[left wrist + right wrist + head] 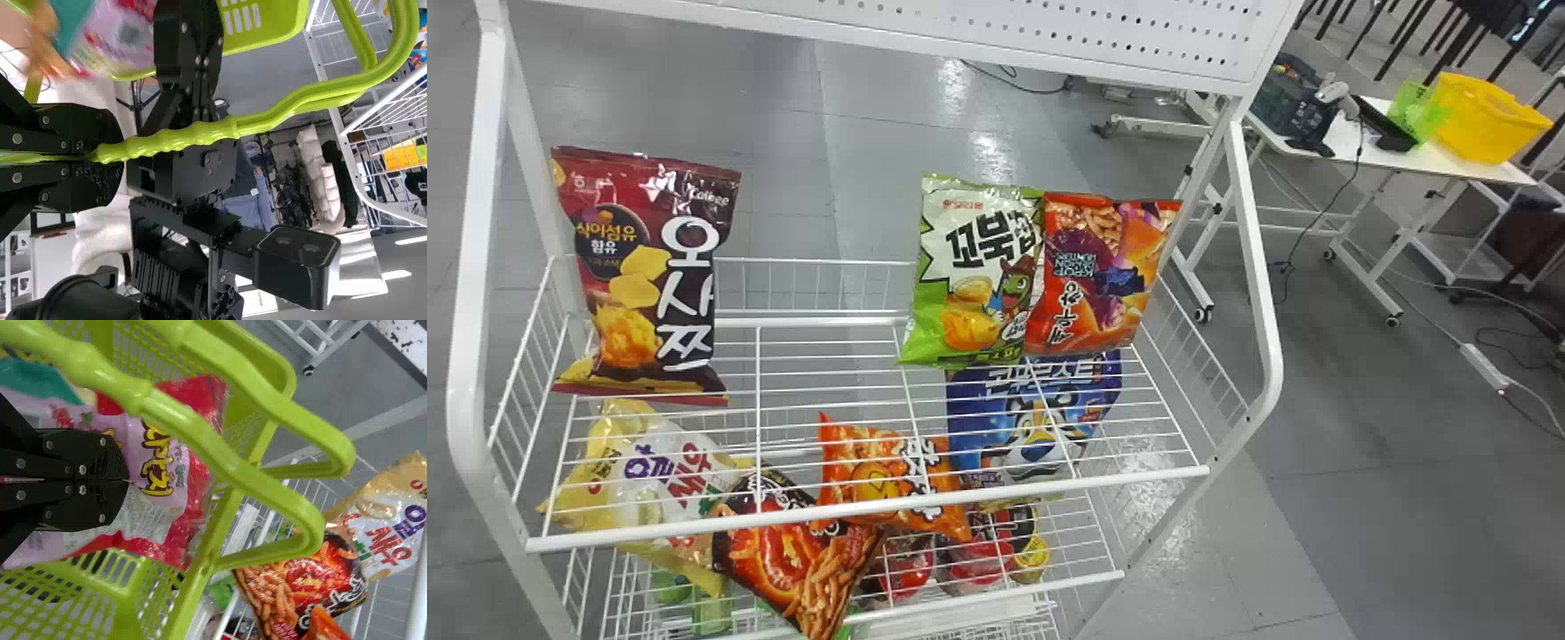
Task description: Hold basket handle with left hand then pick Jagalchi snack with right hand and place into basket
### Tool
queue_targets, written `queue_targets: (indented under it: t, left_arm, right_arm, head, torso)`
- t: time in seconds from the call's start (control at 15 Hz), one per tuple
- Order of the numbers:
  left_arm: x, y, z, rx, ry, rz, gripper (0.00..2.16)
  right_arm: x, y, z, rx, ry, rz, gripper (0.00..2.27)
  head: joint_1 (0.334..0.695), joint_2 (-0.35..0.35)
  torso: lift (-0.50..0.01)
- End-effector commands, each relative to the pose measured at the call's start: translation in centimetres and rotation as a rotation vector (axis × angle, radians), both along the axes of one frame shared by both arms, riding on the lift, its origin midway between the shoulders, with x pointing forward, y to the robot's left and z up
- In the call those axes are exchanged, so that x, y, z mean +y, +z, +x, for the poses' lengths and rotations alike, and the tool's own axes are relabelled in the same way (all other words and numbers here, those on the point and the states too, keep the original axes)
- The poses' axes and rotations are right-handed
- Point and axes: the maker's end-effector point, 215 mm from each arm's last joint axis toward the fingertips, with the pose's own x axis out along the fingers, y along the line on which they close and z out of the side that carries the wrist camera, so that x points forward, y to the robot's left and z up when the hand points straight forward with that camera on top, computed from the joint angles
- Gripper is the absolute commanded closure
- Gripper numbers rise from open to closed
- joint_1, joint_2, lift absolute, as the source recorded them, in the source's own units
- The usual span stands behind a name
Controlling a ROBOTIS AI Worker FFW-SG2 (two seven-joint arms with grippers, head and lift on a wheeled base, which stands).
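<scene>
Right wrist view: right fingers (110, 468) pinched tight on Jagalchi snack (159, 470), bag beneath handle (180, 139), by basket (197, 575) opening; left fingers (100, 132) closed round handle. Good placing needed a level lowering, then gentle release

I read "자갈치" on lilac bag (143, 513); "오사쯔", "Calbee" on maroon bag (645, 276); "꼬북칩" on green bag (974, 271); "콘푸로스트" on blue bag (1032, 418).
</scene>
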Motion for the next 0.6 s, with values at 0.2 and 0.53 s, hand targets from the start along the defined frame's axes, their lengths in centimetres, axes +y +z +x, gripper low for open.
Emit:
queue_targets:
  t: [0.2, 0.53]
  left_arm:
    - [0.0, 0.1, 0.2, -0.006, -0.004, -0.001, 2.08]
    - [-0.2, 0.2, -0.1, -0.008, -0.015, -0.003, 2.08]
  right_arm:
    - [-1.0, -3.6, -0.8, 0.041, 0.004, -0.072, 1.4]
    - [-3.3, -3.8, -1.1, 0.04, -0.018, -0.122, 0.04]
  head:
    - [0.695, -0.35]
    - [0.695, -0.35]
  torso:
    - [-0.009]
    - [-0.009]
